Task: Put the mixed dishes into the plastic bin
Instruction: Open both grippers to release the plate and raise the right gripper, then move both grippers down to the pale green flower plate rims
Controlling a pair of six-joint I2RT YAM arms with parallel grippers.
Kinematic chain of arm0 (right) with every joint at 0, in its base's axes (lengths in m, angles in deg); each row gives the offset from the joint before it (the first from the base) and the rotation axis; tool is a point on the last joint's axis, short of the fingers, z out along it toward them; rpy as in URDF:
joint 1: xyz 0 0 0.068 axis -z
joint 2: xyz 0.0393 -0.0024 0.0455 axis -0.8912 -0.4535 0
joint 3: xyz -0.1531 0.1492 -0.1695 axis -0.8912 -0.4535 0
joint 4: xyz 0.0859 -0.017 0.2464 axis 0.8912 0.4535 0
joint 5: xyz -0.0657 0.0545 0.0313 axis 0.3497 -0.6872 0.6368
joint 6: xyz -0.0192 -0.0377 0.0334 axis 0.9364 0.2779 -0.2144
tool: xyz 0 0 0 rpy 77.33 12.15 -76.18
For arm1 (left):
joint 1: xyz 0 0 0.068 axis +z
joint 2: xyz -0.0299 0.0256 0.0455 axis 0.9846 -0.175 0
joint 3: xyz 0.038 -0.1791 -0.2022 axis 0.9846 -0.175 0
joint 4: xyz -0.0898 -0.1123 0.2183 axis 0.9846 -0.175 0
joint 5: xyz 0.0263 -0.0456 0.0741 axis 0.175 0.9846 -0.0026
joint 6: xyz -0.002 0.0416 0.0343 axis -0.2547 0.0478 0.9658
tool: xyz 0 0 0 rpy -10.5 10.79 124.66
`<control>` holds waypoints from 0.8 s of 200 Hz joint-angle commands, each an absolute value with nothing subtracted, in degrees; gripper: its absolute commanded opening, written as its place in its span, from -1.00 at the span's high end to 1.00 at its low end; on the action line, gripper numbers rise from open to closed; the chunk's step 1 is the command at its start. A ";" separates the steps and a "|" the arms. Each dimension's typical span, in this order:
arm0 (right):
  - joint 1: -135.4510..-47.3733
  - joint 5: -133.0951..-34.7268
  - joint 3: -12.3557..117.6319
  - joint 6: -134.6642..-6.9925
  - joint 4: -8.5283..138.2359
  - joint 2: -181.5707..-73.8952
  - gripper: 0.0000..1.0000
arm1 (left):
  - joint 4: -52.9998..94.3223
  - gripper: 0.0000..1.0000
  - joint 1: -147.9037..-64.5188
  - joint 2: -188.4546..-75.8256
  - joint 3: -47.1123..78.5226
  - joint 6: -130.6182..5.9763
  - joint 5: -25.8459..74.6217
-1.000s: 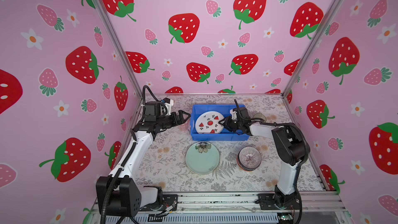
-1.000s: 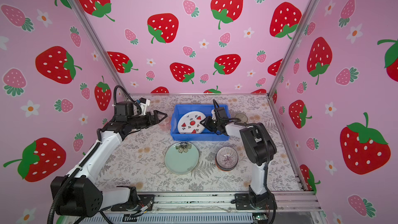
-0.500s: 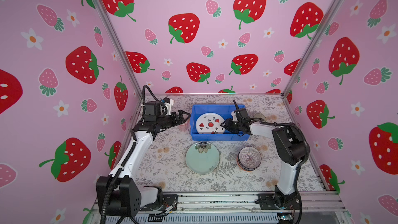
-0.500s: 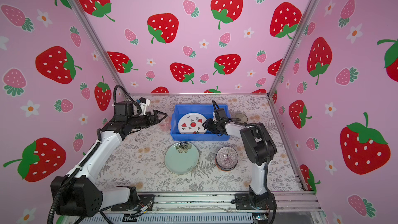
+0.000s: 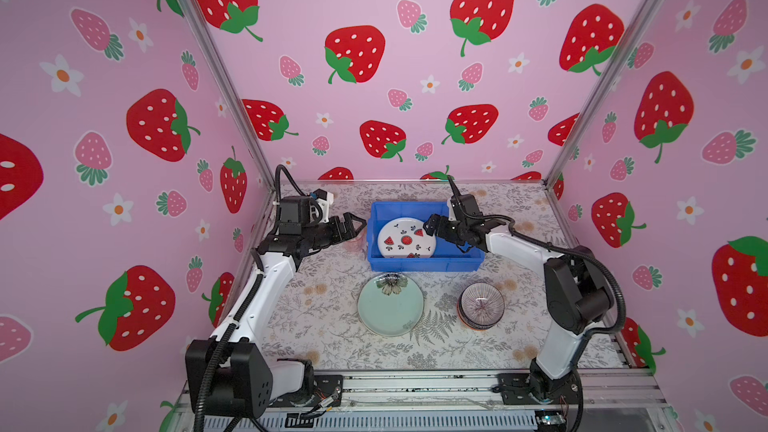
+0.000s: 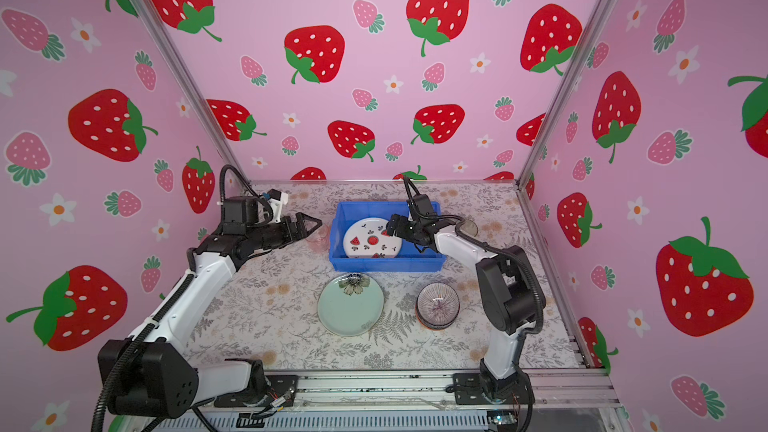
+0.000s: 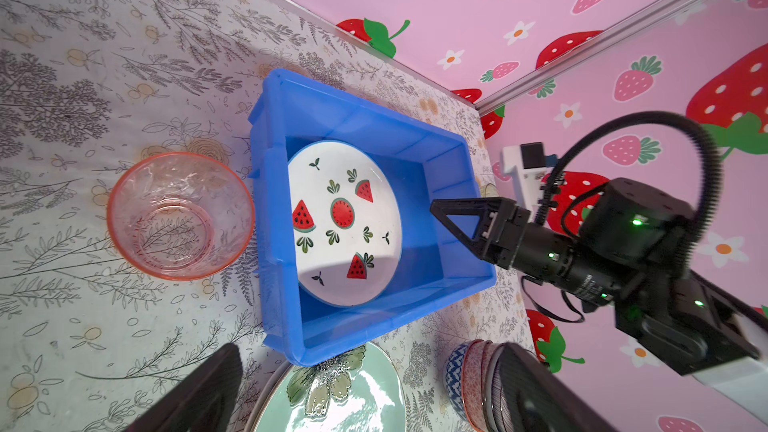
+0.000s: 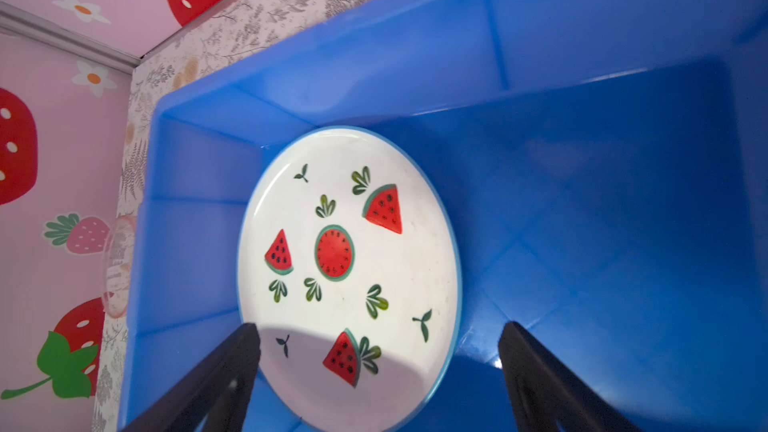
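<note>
Blue bin [image 5: 424, 264] (watermelon plate [image 5: 406, 239] inside)

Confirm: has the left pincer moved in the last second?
No. The left pincer stays open at the same spot, just left of the blue plastic bin.

No legible text, label or number, as far as discernible.

plastic bin [image 5: 424, 263]: left half is filled by watermelon plate [image 5: 405, 238], right half is left bare | left flank is blocked by pink tumbler [image 7: 178, 218] | front is hemmed by green plate [image 5: 390, 305]
</note>
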State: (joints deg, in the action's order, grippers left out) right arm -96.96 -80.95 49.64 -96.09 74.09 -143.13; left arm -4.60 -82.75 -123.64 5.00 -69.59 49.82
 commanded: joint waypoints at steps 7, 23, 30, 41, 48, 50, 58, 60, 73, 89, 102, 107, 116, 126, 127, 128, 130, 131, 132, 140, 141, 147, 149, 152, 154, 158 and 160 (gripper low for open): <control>-99.76 -75.28 53.47 -91.05 82.12 -139.79 -0.99 | -6.31 -0.98 -82.44 -121.64 4.04 -70.88 44.95; -101.34 -74.36 54.60 -89.47 83.66 -138.28 -0.99 | -7.83 -0.98 -82.46 -119.54 3.53 -72.57 40.44; -102.05 -74.02 54.75 -89.22 83.98 -137.46 -0.99 | -9.61 -0.98 -82.47 -118.93 3.76 -72.93 38.57; -103.01 -74.36 54.57 -88.74 83.96 -135.95 -0.99 | -12.26 -0.98 -82.43 -117.94 4.15 -73.42 36.44; -103.59 -74.38 54.51 -88.60 84.26 -135.19 -0.99 | -13.94 -0.98 -82.43 -117.41 4.18 -73.94 35.54; -103.71 -74.36 54.49 -88.58 84.38 -134.92 -0.99 | -14.44 -0.98 -82.39 -117.26 4.24 -74.00 35.29; -104.42 -74.37 54.48 -88.27 84.42 -134.00 -0.99 | -16.14 -0.98 -82.46 -116.47 4.32 -74.38 34.96; -104.60 -74.34 54.48 -88.17 85.37 -133.76 -0.99 | -16.51 -0.98 -82.47 -116.27 4.23 -74.44 34.94; -105.70 -74.21 54.32 -87.55 87.16 -132.29 -0.99 | -18.44 -0.98 -82.42 -114.67 3.77 -74.57 35.67; -107.02 -74.91 52.89 -86.87 87.94 -130.10 -0.99 | -21.89 -0.98 -82.45 -112.43 3.46 -73.00 36.22; -108.39 -75.86 51.37 -86.20 88.45 -128.43 -0.99 | -24.36 -0.98 -82.46 -110.69 2.51 -72.26 37.45; -108.88 -75.96 50.93 -86.13 88.77 -127.74 -0.99 | -25.25 -0.98 -82.46 -110.11 1.85 -72.30 38.03; -110.02 -76.09 49.54 -86.09 89.08 -126.56 -0.99 | -26.43 -0.98 -82.65 -109.05 0.40 -72.80 39.16; -110.89 -77.23 47.76 -86.16 88.92 -125.13 -0.99 | -27.09 -0.98 -82.77 -107.76 -1.83 -73.65 40.65; -111.00 -77.34 47.56 -86.17 88.91 -124.98 -0.99 | -27.17 -0.98 -82.80 -107.57 -2.04 -73.79 40.76; -111.10 -77.45 47.42 -86.22 88.91 -124.91 -0.99 | -27.20 -0.98 -82.85 -107.48 -2.32 -73.86 40.85; -111.28 -77.63 47.03 -86.25 88.86 -124.70 -0.99 | -27.23 -0.99 -82.90 -107.19 -2.79 -74.20 40.99; -111.32 -77.77 46.84 -86.26 88.84 -124.59 -0.99 | -27.19 -0.99 -82.90 -107.07 -3.04 -74.37 41.05; -111.39 -77.88 46.71 -86.35 88.83 -124.45 -0.99 | -27.17 -0.99 -82.95 -106.97 -3.17 -74.54 41.13; -111.98 -78.76 45.35 -86.77 88.58 -123.73 -0.99 | -26.65 -0.99 -83.40 -105.82 -5.62 -76.16 41.62; -112.03 -78.86 45.21 -86.83 88.57 -123.62 -0.99 | -26.50 -0.99 -83.46 -105.68 -5.91 -76.36 41.68; -112.50 -79.47 43.99 -87.26 88.26 -123.05 -1.00 | -25.81 -0.99 -83.91 -105.02 -7.55 -77.44 42.09; -112.68 -79.59 43.64 -87.35 88.22 -122.87 -1.00 | -25.61 -0.99 -84.15 -104.82 -8.07 -77.84 42.09; -112.83 -79.79 43.16 -87.66 88.19 -122.70 -0.99 | -25.36 -0.99 -84.59 -104.42 -8.75 -78.40 41.90; -113.01 -79.93 42.89 -87.93 88.33 -122.67 -0.99 | -25.25 -0.99 -84.89 -104.21 -9.16 -78.83 41.73; -113.30 -80.15 42.36 -88.25 88.20 -122.35 -0.98 | -24.95 -0.99 -85.54 -103.92 -10.00 -79.63 41.19; -113.45 -80.24 42.05 -88.31 88.16 -122.22 -0.98 | -24.82 -0.99 -85.90 -103.71 -10.40 -79.99 40.96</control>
